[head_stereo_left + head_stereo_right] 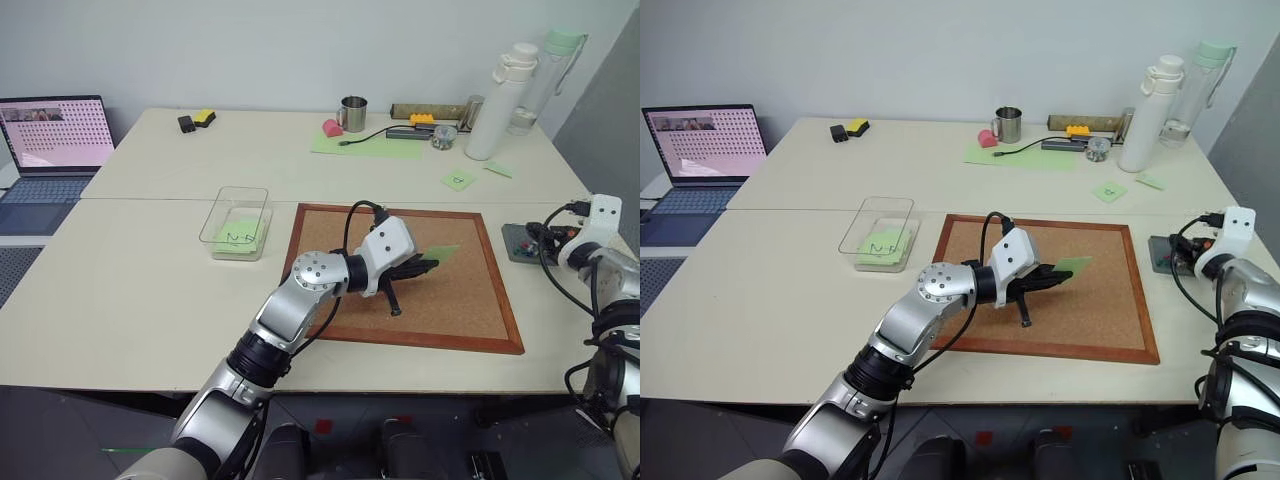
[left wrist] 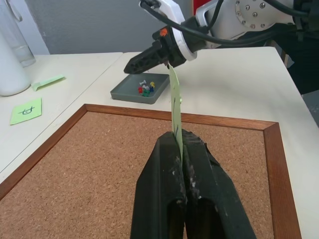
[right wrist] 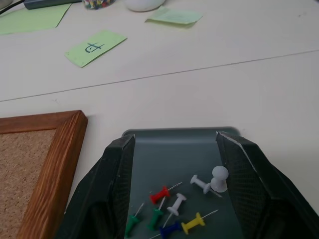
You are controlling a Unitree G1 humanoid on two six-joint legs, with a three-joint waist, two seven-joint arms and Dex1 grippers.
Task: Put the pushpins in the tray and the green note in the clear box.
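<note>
Right wrist view has the right gripper with fingers apart over the small dark grey tray of pushpins; left gripper is clamped on the light green paper note, holding it over the cork board.

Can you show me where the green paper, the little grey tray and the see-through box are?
green note (image 2: 174,99), left wrist view, middle of the sheet.
tray (image 3: 172,152), right wrist view, bare floor.
clear box (image 1: 262,222), left eye view, right wall.
</note>
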